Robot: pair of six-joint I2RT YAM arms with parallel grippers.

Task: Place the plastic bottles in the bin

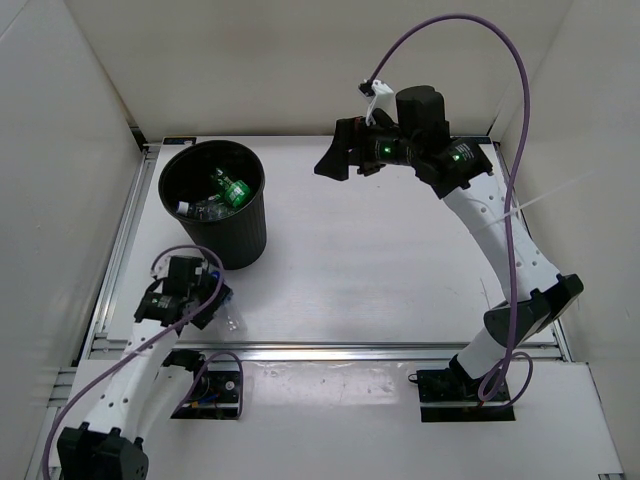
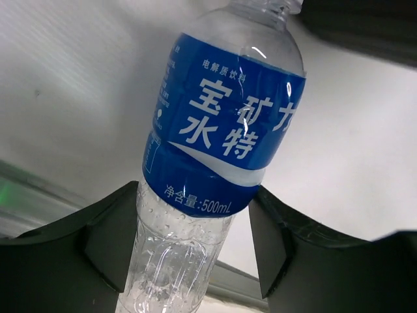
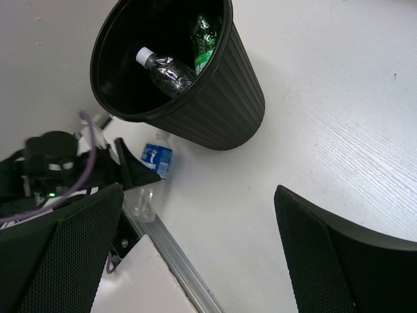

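**Blue-label bottle: low grip, risk of swing against the bin**

Item: blue-label bottle (image 2: 218, 124), lifted off the desk (image 1: 400, 270) just beside the bin (image 3: 215, 111), on its near side.
Left tool (image 2: 189, 248): clenched on the bottle's clear ribbed lower body.
Right tool (image 3: 202, 248): released, empty, well apart from the bin.
In the bin: green bottle (image 3: 205, 42), clear bottle (image 3: 166, 68).
Hazards, as judged: the thin wall may buckle and slip, and the unsupported cap end may pivot, strike the rim and tip the bin.

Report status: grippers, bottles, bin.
Left gripper shut on clear blue-labelled plastic bottle, beside round black plastic bin. Right gripper open, empty. Green plastic bottle and white-capped clear bottle already inside. Nothing blocking.
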